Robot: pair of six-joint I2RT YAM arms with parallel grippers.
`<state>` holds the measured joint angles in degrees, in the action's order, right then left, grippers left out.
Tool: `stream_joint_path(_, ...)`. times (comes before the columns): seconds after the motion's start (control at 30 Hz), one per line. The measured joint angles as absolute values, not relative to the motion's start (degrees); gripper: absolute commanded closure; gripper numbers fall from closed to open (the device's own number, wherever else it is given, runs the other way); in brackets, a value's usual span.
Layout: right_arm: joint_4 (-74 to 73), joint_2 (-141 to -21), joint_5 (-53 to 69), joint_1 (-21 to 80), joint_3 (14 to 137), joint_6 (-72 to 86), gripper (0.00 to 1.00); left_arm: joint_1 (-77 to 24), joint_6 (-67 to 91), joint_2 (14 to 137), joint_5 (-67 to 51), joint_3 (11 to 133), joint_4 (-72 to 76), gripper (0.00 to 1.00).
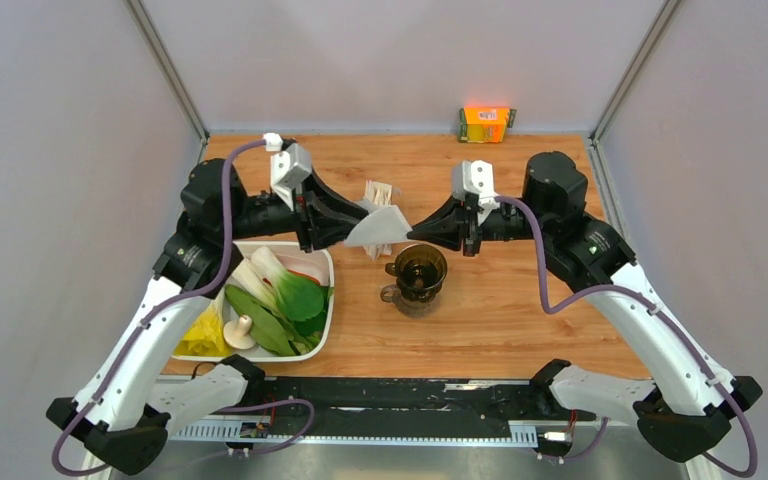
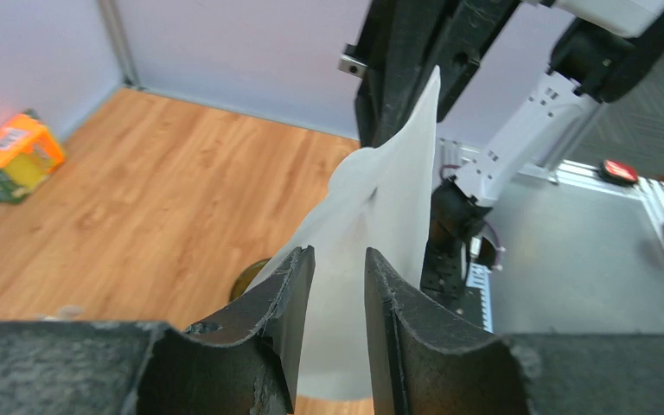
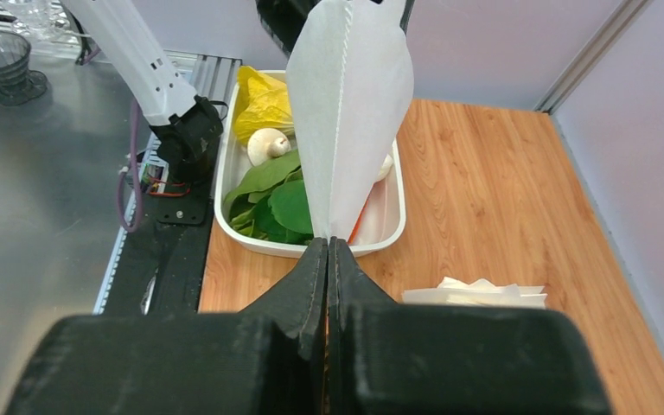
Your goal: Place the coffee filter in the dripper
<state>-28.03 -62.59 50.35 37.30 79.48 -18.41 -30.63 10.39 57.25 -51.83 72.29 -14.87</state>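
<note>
1. At mid-table, between the two arms, the filter [image 1: 380, 228] hangs in the air, a white paper cone pressed flat into a fan.
2. The right gripper [image 3: 328, 245] comes in from the right. Its jaws are pressed together on the filter's narrow tip, and in its wrist view the paper widens away from them.
3. The left gripper [image 2: 337, 255] reaches in from the left with its jaws spread. The filter's wide part runs through the gap between the two fingers [image 2: 281, 298]. I cannot tell whether the paper touches either one.
4. The dripper [image 1: 421, 270] stands upright on a clear glass cup, mouth up, just near and right of the filter. The two are apart, so the filter is not yet in the dripper.
5. A packet [image 1: 379, 195] of cream filters stands just beyond the held filter.
6. A white tray [image 3: 393, 212] lies at the near left, under the left arm. It holds greens [image 1: 295, 300], a mushroom [image 1: 241, 328] and a yellow bag [image 1: 205, 335].
7. An orange box [image 1: 487, 123] sits at the far edge against the back wall, well apart from everything else.
</note>
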Motion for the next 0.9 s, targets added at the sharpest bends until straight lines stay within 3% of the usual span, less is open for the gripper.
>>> stream_joint_path(0.33,-28.1,-60.12,47.7,37.3,78.7,-24.21,1.0,-22.31,14.85,51.31,-45.47,74.54,-19.27,0.35)
stream_joint_path(0.9,-28.16,-58.39,47.72,37.3,77.52,-30.92,1.0,-19.46,36.27,55.0,-52.84,62.13,-7.64,0.32)
